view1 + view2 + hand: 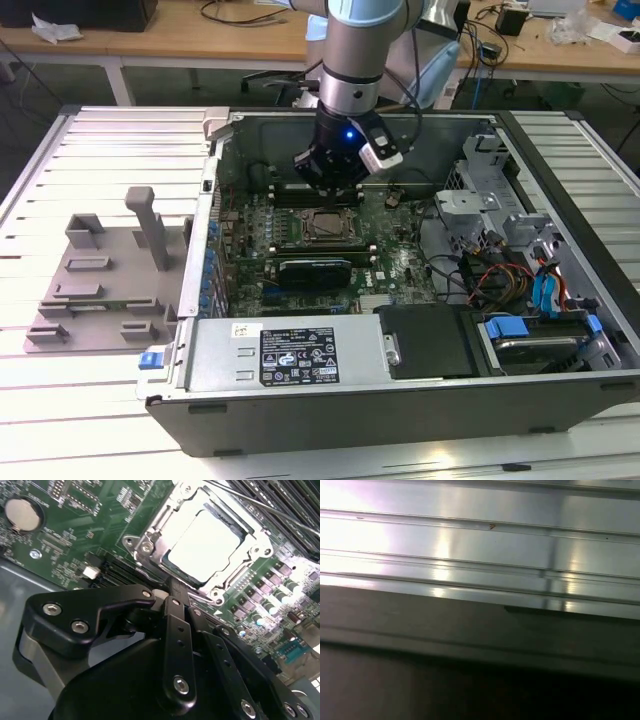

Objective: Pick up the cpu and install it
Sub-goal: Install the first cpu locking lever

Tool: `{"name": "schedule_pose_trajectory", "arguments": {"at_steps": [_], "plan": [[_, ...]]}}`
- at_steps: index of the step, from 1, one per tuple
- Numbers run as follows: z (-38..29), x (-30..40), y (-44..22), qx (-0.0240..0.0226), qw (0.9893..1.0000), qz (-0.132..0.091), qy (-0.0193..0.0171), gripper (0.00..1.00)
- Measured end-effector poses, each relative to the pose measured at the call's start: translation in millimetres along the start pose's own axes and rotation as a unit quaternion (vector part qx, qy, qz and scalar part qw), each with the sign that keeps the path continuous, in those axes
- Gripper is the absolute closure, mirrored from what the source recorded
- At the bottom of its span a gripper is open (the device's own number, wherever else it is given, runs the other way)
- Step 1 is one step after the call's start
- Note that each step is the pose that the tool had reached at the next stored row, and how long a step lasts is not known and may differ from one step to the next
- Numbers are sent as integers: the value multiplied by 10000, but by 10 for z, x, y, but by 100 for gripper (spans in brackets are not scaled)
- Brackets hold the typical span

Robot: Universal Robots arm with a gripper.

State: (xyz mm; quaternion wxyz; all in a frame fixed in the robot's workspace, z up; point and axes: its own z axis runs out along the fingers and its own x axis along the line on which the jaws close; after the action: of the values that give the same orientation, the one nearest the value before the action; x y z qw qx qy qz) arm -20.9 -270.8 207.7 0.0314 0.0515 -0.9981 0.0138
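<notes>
The cpu [205, 545], a bright silvery square, lies flat inside the metal socket frame [145, 542] on the green motherboard. In the exterior view the cpu [322, 228] sits in the socket at the middle of the open case. My gripper [172, 592] hovers just above the socket's edge, its black fingers drawn together with nothing between them. From outside, the gripper [335, 190] hangs over the board just behind the socket, apart from the cpu.
The open computer case [300, 400] lies on a slatted aluminium table [100, 140]. A grey plastic tray [100, 290] with upright blocks stands at the exterior view's left. Drive bays and cables [520, 270] crowd the right side. A black card [315, 270] sits beside the socket.
</notes>
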Motion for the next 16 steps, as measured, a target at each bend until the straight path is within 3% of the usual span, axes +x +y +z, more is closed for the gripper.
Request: {"name": "schedule_pose_trajectory", "arguments": {"at_steps": [5,16], "plan": [[8,-99,-9,-1,10000,0,6,89],[32,-117,-29,-1,10000,0,5,89]]}}
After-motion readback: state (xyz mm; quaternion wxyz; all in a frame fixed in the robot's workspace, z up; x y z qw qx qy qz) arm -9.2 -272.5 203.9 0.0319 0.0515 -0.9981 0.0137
